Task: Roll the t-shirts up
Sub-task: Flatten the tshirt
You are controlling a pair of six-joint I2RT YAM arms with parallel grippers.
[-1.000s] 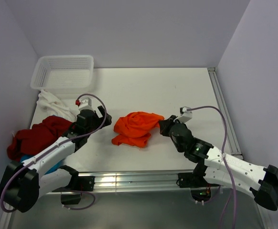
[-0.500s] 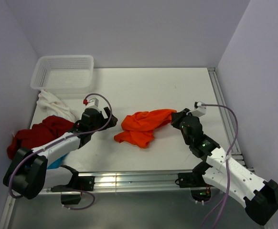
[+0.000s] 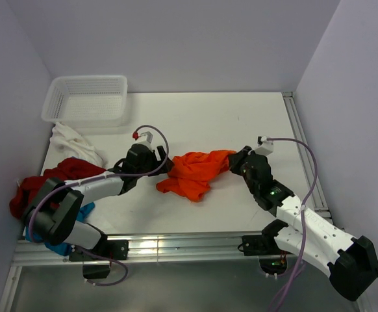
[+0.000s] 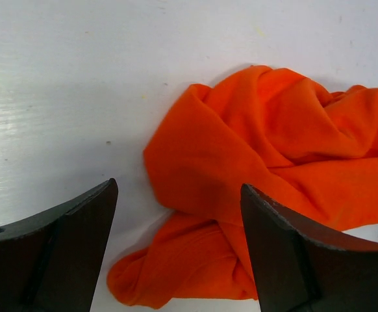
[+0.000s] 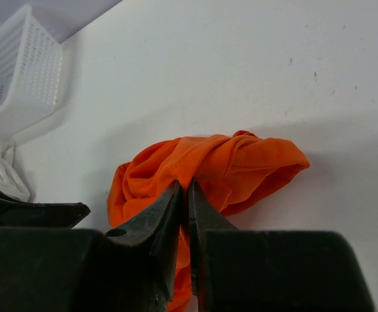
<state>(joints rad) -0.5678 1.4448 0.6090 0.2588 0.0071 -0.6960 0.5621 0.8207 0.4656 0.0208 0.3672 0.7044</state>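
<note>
The bright orange t-shirt (image 3: 194, 171) lies crumpled in the middle of the table; it also shows in the left wrist view (image 4: 254, 175) and the right wrist view (image 5: 208, 166). My right gripper (image 3: 231, 164) is shut on a fold at its right edge (image 5: 186, 183) and holds that edge raised. My left gripper (image 3: 165, 166) is open at the shirt's left edge, with its jaws on either side of the lower fold (image 4: 179, 221) and not touching it. A dark red t-shirt (image 3: 49, 183), a white one (image 3: 75, 142) and a turquoise blue one (image 3: 78, 214) lie piled at the left.
A white perforated basket (image 3: 85, 99) stands at the back left; it also shows in the right wrist view (image 5: 17, 78). A metal rail (image 3: 306, 153) runs along the table's right edge. The enclosure walls stand close at the left, the back and the right.
My left gripper has moved right to the orange shirt's left edge. My right gripper has pulled the shirt's right edge out to the right, stretching it, then drifted back slightly left.
</note>
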